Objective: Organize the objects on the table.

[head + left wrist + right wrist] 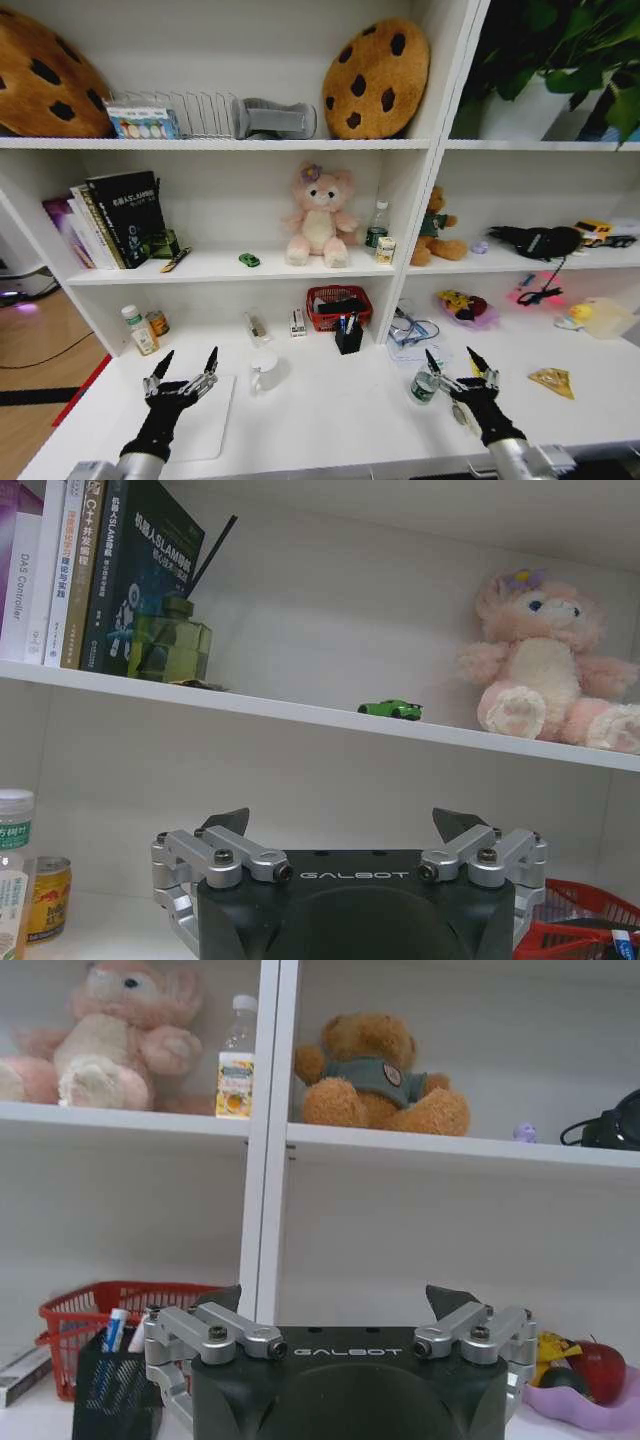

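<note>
Left gripper (185, 366) hovers above the near left part of the white table (330, 420), fingers spread wide and holding nothing; in the left wrist view the same gripper (345, 825) shows its two dark fingertips well apart. Right gripper (457, 365) hovers above the near right part of the table, likewise spread and empty, its tips well apart in the right wrist view (335, 1300).

Just beside the right gripper stands a small green-labelled bottle (423, 386). Near the left gripper lie a flat white pad (205, 420) and a white mug (265, 372).

Farther back on the table: a black pen holder (349, 335) containing pens, in front of a red basket (338, 305); the holder (115, 1385) and basket (75, 1315) also appear in the right wrist view. A pink plate of toy fruit (466, 309) lies to the right, and a yellow wedge-shaped item (553, 381) sits near the right edge.

On the middle shelf: a tiny green toy car (249, 260), also seen in the left wrist view (391, 709), between a row of books (110, 220) and a pink plush toy (320, 215). A brown teddy bear (437, 228) sits in the neighbouring compartment.
</note>
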